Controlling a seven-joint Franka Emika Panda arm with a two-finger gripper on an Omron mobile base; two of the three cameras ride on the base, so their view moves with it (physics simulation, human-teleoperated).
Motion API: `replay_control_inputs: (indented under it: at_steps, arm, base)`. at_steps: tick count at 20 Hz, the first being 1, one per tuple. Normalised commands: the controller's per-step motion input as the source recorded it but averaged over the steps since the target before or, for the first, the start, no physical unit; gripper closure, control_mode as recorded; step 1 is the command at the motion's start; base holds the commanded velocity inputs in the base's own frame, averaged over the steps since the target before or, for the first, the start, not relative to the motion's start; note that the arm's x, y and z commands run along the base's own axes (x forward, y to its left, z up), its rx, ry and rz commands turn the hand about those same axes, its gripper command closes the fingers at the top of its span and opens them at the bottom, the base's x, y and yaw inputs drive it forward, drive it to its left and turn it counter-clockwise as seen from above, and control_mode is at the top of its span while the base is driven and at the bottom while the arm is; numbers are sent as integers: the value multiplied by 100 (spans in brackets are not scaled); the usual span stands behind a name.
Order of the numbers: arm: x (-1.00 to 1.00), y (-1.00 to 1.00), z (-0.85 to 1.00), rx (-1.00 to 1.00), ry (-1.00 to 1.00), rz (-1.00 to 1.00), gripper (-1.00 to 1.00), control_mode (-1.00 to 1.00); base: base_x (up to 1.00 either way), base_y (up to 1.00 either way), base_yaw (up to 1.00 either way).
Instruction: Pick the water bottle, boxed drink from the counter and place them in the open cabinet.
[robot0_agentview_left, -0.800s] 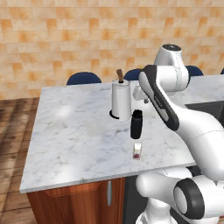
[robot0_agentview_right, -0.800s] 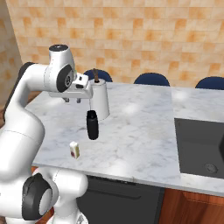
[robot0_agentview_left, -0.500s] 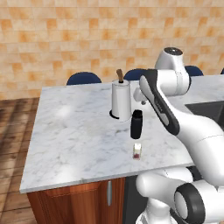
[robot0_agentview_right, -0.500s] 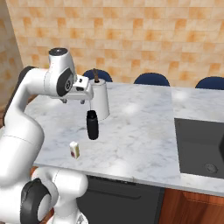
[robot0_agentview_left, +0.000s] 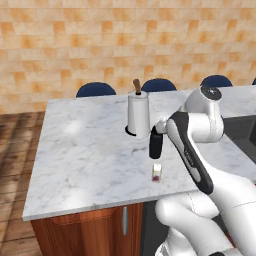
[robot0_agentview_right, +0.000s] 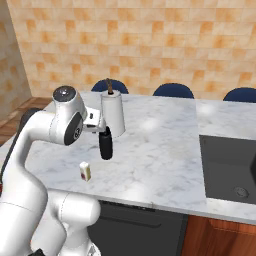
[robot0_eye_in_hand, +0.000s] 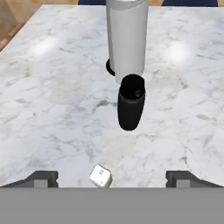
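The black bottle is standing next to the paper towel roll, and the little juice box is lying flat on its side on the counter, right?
Not quite. The boxed drink stands upright on the counter, as the right base view shows. The water bottle does stand next to the paper towel roll.

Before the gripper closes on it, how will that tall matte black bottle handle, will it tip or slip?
The tall matte black cylindrical bottle stands upright on a narrow base on the white-and-grey marble counter, so a high sideways nudge would probably tip it. Once down, its round body would likely roll. Its smooth straight sides look stiff, but may slip in a loose grip.
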Motion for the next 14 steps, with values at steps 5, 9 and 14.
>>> replay_control_inputs:
  at_steps: [5,9,14]
  arm:
    - [4,-6,-12,6,-7,11,-100,-100]
    - [39,-20,0,3,2,21,-100,-100]
    - [41,-26,0,5,10,21,-100,-100]
  base:
    - [0,0,0]
    - [0,0,0]
    - [0,0,0]
